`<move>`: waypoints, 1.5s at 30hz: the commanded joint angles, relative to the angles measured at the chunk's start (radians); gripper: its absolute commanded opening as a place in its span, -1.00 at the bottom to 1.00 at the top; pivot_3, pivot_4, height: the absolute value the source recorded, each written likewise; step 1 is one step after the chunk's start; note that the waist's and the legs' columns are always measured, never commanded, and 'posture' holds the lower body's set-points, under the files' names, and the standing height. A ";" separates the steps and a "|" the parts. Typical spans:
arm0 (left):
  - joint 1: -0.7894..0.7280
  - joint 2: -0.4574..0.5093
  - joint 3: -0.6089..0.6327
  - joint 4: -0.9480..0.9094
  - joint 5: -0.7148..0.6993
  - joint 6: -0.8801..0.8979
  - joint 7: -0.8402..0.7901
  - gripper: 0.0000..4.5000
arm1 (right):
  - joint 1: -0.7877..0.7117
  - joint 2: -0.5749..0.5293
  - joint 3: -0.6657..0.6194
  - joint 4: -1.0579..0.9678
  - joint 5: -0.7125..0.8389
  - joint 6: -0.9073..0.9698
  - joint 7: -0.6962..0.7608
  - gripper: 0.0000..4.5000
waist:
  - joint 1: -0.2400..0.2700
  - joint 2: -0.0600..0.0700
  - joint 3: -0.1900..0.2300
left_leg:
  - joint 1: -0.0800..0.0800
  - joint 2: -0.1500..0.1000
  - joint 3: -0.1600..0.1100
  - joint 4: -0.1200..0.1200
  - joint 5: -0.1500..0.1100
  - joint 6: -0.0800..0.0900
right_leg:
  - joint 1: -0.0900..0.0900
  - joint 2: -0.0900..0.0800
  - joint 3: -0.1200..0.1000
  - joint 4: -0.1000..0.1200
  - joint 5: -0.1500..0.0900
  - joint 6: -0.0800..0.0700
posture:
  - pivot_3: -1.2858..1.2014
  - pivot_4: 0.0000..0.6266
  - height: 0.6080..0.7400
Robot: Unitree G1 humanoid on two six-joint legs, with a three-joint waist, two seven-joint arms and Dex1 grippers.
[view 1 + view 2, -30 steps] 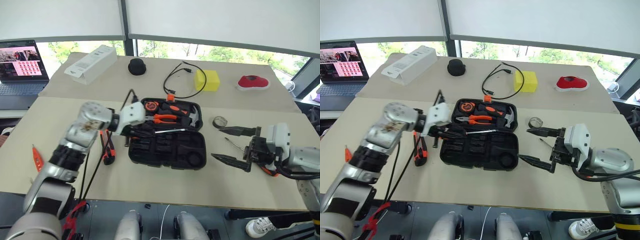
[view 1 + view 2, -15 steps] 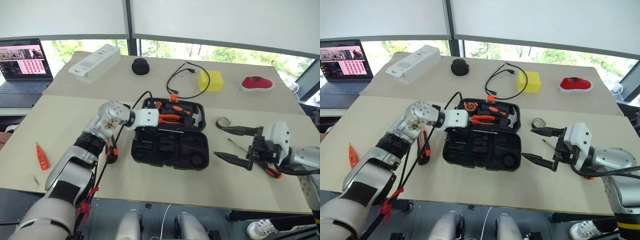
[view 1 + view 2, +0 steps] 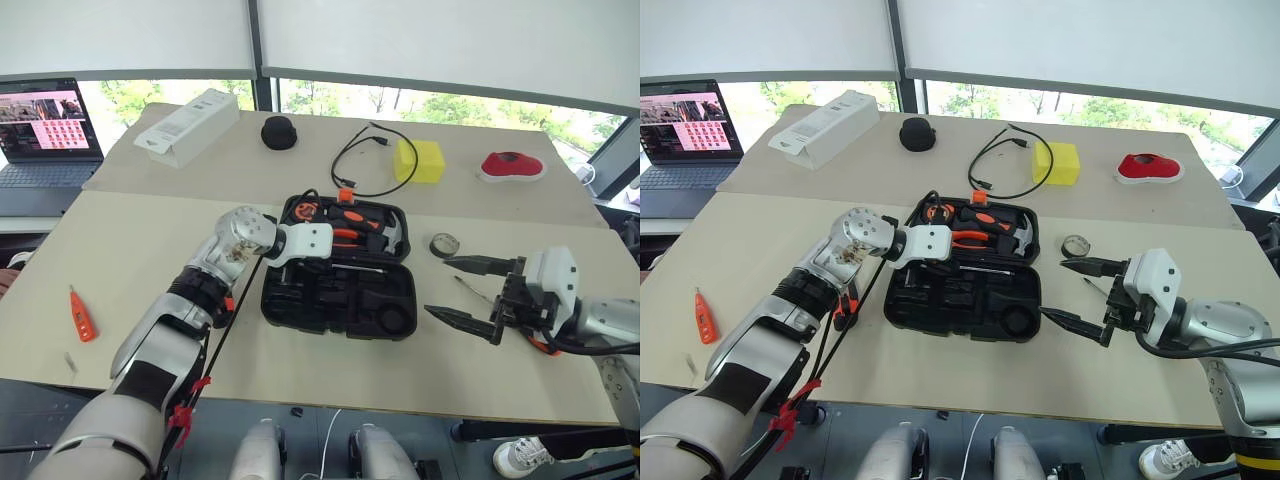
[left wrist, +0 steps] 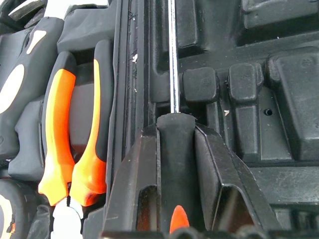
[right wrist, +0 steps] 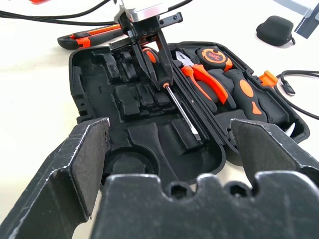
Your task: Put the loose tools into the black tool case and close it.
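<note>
The black tool case [image 3: 395,320] lies open in the middle of the table; its far half holds orange-handled pliers [image 3: 350,235], a tape measure and a hammer. My left gripper [image 3: 333,262] reaches over the case's left part, shut on the black handle of a slim screwdriver [image 4: 172,59] whose steel shaft lies along the case's middle. To the right of the case my right gripper [image 3: 470,292] hovers open and empty. Beneath it a second screwdriver [image 3: 541,346] lies on the table. A utility knife [image 5: 89,37] rests left of the case, and an orange tester screwdriver [image 3: 82,315] lies far left.
At the table's back are a white long box [image 3: 185,125], a black pouch [image 3: 277,131], a black cable [image 3: 365,165], a yellow block [image 3: 418,160] and a red object [image 3: 510,165]. A small round roll [image 3: 441,244] lies right of the case. A laptop [image 3: 40,125] stands far left.
My left gripper has moved right and down over the case with the screwdriver, whose shaft now lies along the case's middle. The right gripper has stayed where it was.
</note>
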 commanded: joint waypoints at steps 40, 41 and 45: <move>0.190 -0.097 0.119 -0.031 -0.154 0.307 0.075 -0.99 | 0.093 0.104 -0.061 -0.090 0.035 0.018 -0.072 1.00 | 0.000 0.004 -0.002 | 0.008 -0.001 -0.002 0.001 0.000 0.000 | 0.010 0.000 -0.001 -0.001 0.001 0.001 | 0.03 -0.52 1.00; 0.195 -0.095 0.117 -0.038 -0.153 0.323 0.074 -0.99 | 0.098 0.104 -0.066 -0.088 0.036 0.022 -0.078 1.00 | 0.000 0.004 -0.002 | 0.009 -0.001 -0.002 0.000 0.000 0.001 | 0.011 0.000 -0.001 -0.002 0.000 0.001 | 0.03 -0.52 1.00; 0.213 -0.093 0.171 -0.041 -0.178 0.228 0.127 -0.99 | 0.115 0.120 -0.102 -0.075 0.037 0.009 -0.111 1.00 | -0.001 0.004 -0.003 | 0.011 -0.001 -0.002 0.000 -0.001 0.001 | 0.013 0.000 -0.001 -0.002 0.000 0.002 | 0.03 -0.52 1.00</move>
